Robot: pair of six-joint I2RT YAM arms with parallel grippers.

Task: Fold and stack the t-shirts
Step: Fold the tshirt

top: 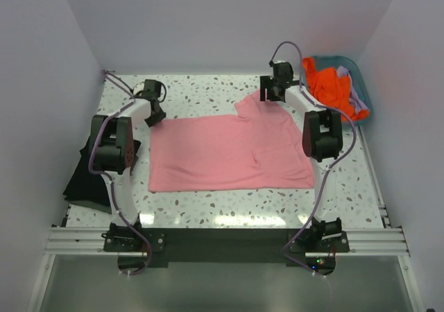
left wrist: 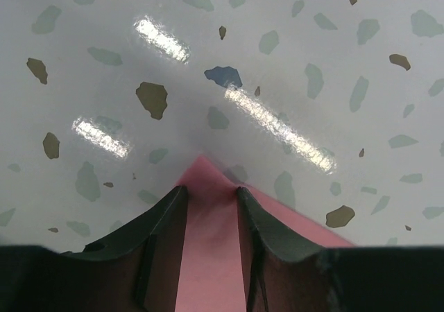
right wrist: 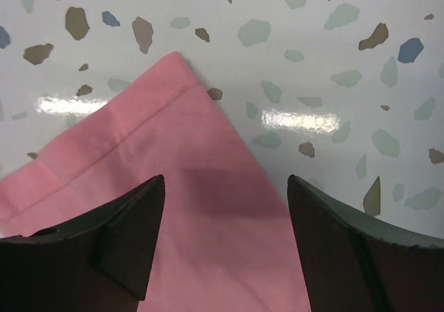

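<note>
Straddling two far corners of the salmon-pink t-shirt (top: 229,152), spread flat mid-frame.
Top view: left gripper (top: 154,114) upper left, right gripper (top: 272,93) upper right. Left wrist: jaws narrowly parted, cloth corner lying between. Right wrist: jaws wide, gripping nothing, sleeve hem below.

A robotics lab test cell: plain white panel walls (top: 208,21) box in a white speckled terrazzo-pattern table (top: 208,218), with a silver aluminium extrusion rail (top: 374,241) bolted along its near edge.
</note>
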